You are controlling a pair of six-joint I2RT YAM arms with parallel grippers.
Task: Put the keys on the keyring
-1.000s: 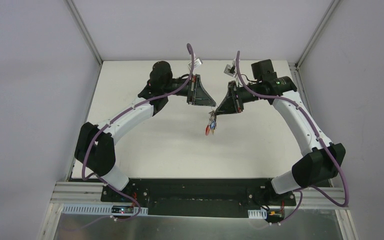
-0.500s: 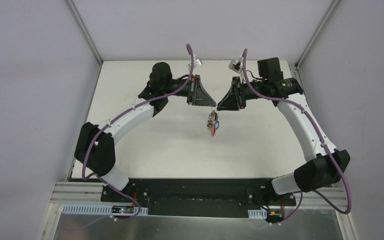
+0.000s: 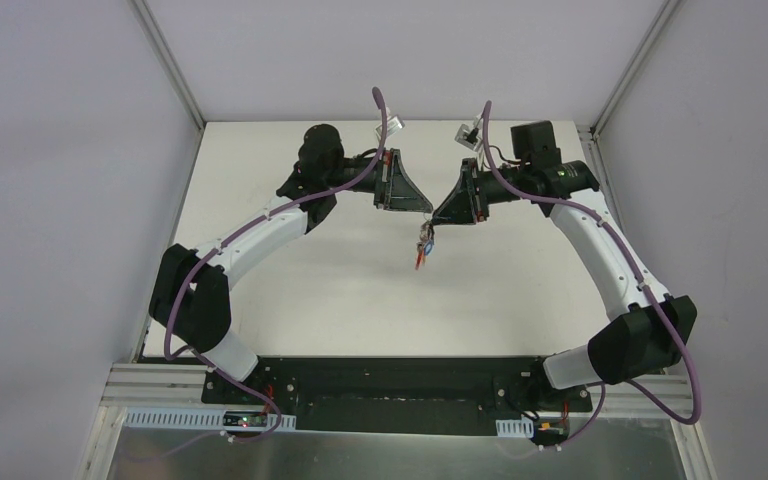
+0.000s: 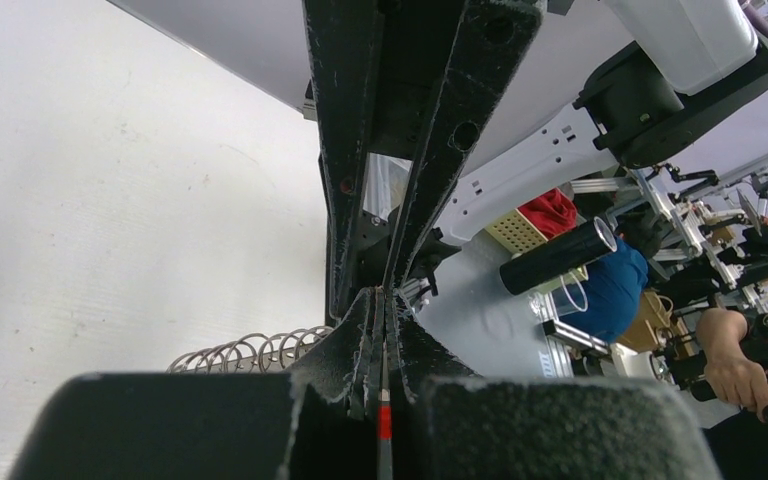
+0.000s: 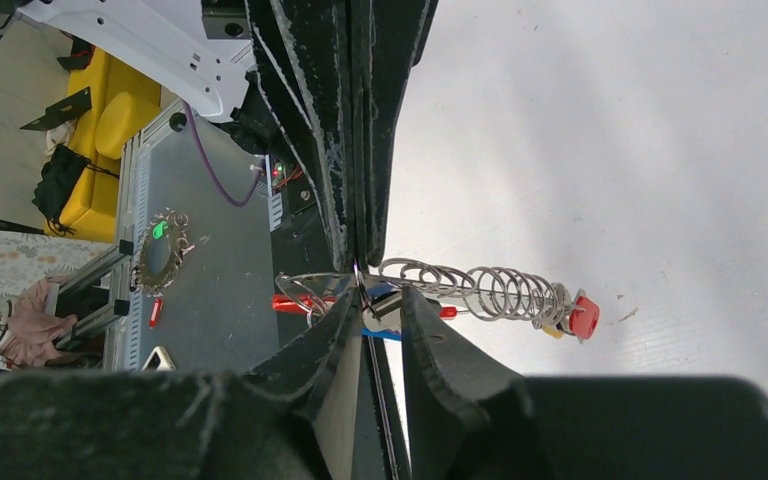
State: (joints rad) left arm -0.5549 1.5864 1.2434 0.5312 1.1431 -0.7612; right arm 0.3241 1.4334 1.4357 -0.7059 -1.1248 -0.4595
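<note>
Grey keyring point(image 3: 426, 233) with dangling keys point(image 3: 420, 258) hangs above the bench point(image 3: 340, 285), clenched in my left gripper point(image 4: 382, 300); my right gripper point(image 5: 380, 298) stands slightly parted.

Over the far middle of the table point(image 3: 340, 290), left gripper point(image 3: 426, 210) at left, right gripper point(image 3: 437, 216) at right, tips nearly meeting; just below them the keyring point(image 3: 423, 240), keys point(image 3: 420, 260) hanging under it.
</note>
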